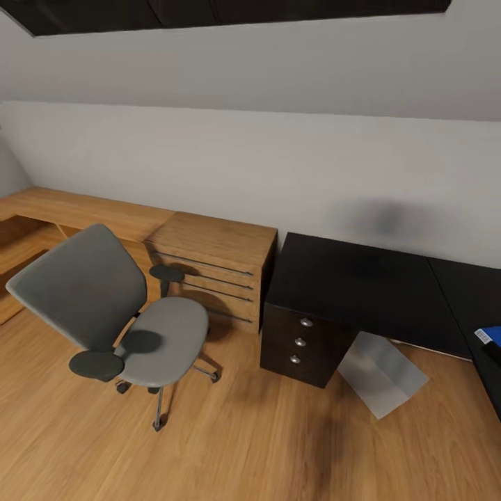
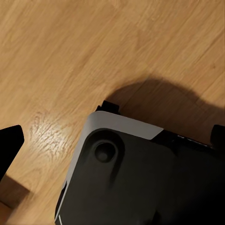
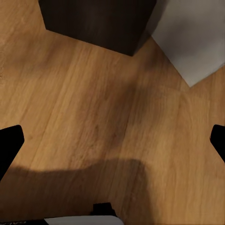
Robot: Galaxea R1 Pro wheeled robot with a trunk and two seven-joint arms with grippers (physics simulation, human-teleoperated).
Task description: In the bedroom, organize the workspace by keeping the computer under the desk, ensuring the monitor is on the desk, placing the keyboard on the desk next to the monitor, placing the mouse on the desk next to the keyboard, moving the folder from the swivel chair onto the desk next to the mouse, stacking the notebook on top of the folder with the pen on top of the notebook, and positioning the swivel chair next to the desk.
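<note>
Below your head camera: you see a wooden floor (image 1: pixel 278 445) and no arm in this view.
Left gripper (image 2: pixel 112 140): your left wrist camera looks straight down at the floor; dark fingertips (image 2: pixel 10 140) sit at opposite edges of the picture, wide apart with nothing between them, so read the jaws as spread.
Under the left gripper: the robot's own base (image 2: pixel 140 178), dark with a pale grey edge band, casts a shadow on the boards.
Right gripper (image 3: pixel 112 138): it also points down at the floor; its dark fingertips (image 3: pixel 9 145) stand far apart at the picture's edges, holding nothing.
Ahead of the right gripper: the corner of the dark cabinet (image 3: pixel 98 23) and, just beside it, the light grey computer (image 3: pixel 192 37).
Swivel chair (image 1: pixel 111 313): it stands on the floor to your left, grey seat empty, well apart from the desk.
Desk (image 1: pixel 362 285): its glossy black top runs along the white wall to your right.
Dark cabinet (image 1: pixel 303 341): it sits under the desk's left end, with three round knobs.
Computer (image 1: pixel 383 376): it stands tilted on the floor, partly under the desk, right of the cabinet.
Folder (image 1: pixel 490 335): a blue corner shows on the desk at the far right edge.
Wooden drawer chest (image 1: pixel 216 268): it stands between chair and desk.
Writing: you cannot read any label.
</note>
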